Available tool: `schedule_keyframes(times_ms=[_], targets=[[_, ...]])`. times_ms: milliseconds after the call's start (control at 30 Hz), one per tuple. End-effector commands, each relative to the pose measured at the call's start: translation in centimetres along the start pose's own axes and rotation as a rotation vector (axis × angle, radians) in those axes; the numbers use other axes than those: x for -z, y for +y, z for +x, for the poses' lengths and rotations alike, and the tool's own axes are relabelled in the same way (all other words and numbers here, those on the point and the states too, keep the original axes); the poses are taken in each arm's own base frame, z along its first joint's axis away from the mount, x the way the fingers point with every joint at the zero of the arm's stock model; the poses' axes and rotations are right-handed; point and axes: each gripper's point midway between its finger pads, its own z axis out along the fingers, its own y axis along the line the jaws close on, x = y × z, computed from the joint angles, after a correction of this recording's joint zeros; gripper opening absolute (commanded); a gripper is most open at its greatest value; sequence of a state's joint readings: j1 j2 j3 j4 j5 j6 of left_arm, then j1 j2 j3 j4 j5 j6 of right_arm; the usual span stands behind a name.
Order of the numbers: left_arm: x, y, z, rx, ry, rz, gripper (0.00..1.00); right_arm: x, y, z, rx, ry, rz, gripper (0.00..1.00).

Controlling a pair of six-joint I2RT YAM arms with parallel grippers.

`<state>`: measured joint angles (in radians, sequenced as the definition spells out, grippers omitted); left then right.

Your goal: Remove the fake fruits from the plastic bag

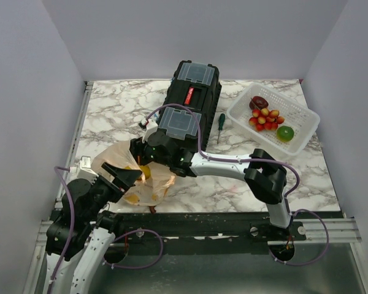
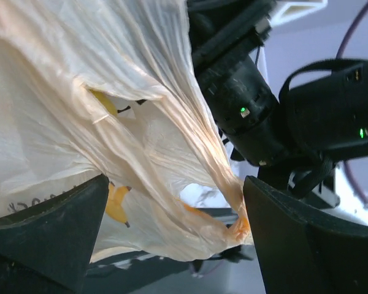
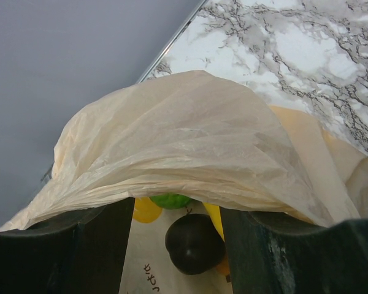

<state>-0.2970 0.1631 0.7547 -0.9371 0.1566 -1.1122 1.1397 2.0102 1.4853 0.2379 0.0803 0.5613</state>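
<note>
Task judged part done. On the marble-patterned table [image 1: 110, 104], the thin crinkly beige-peach plastic bag [image 1: 110, 159] lies near left, not yet emptied. The white lattice plastic basket [image 1: 308, 125], far right, holds a red-yellow grape cluster [image 1: 265, 118], a round green fruit [image 1: 285, 133] and a dark purple fruit [image 1: 259, 102]. Left in the bag: a dark glossy round fruit [image 3: 193, 242], a yellow piece [image 3: 146, 210], a green piece [image 3: 170, 200]. My right fingers [image 3: 61, 251] stand wide in the bag mouth, empty. My left fingers [image 2: 49, 233] stand wide, bag film between them.

The plastic bag [image 3: 190, 141] is translucent peach-beige. Inside show a yellow fruit [image 3: 146, 209], a green fruit [image 3: 170, 200] and a dark fruit [image 3: 193, 242], perhaps purple. The bench [image 1: 122, 104] is white marble veined grey.
</note>
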Motion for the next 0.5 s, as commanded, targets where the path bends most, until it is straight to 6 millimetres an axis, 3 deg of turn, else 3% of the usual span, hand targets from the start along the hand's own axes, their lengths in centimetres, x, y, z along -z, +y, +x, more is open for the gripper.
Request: schedule_keyframes(times_ms=[0, 133, 233, 300, 467], targets=[[-1.0, 0.9, -0.7, 0.246, -0.051, -0.069, 0.84, 0.7, 0.7, 0.0, -0.002, 0.007, -0.024, 0.59], [-2.3, 0.0, -1.1, 0.271, -0.066, 0.003, 0.68, 0.8, 0.5, 0.1, -0.003, 0.009, -0.017, 0.59], [-2.6, 0.7, -2.0, 0.225, -0.119, -0.020, 0.44, 1.0, 0.3, 0.3, 0.008, 0.013, -0.014, 0.60], [-2.0, 1.5, -3.1, 0.171, -0.188, -0.060, 0.27, 1.3, -0.1, 0.9, 0.028, 0.024, -0.008, 0.64], [-0.2, 3.9, -4.9, 0.104, -0.320, -0.161, 0.06, 1.7, -2.5, 3.4, 0.121, 0.056, 0.029, 0.68]])
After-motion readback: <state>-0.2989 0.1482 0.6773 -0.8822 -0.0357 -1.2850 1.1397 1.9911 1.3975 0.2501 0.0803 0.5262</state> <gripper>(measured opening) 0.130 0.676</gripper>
